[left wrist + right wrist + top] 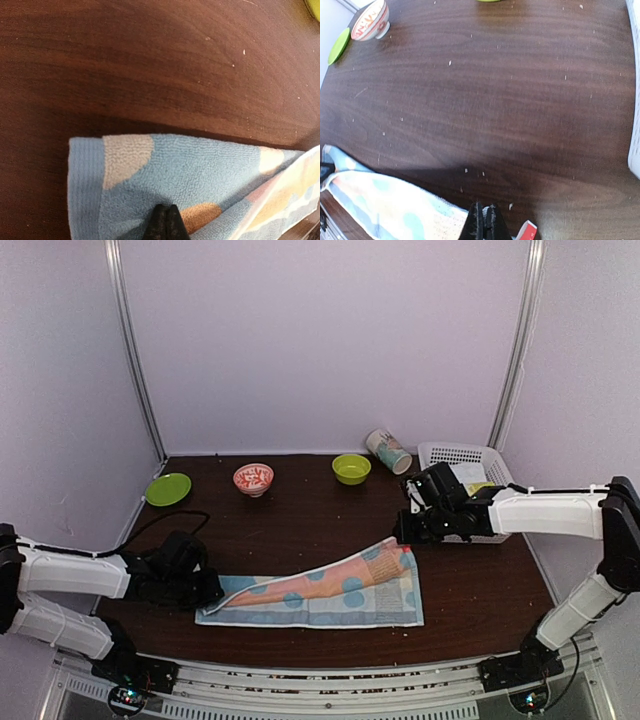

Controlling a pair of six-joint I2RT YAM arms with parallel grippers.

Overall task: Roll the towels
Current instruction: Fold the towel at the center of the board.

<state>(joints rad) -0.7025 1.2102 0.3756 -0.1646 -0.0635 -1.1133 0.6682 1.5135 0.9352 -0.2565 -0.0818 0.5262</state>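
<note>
Along the far edge of the dark wooden surface point(300, 530): green plate point(168, 489) near the left corner, red-and-white bowl point(253, 479), yellow-green bowl point(351, 469), patterned cup point(388, 451) tipped on its side. In the far right corner, white perforated basket point(460, 454) just beside the cup.

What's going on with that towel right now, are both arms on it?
Both arms are working on the blue dotted towel, which is spread on the table near the front edge. The left pincer is shut on its left end, and the right pincer is shut at its far right corner. A peach-orange layer runs diagonally between them; I cannot tell whether it is a fold or a second towel. No roll has formed yet.
</note>
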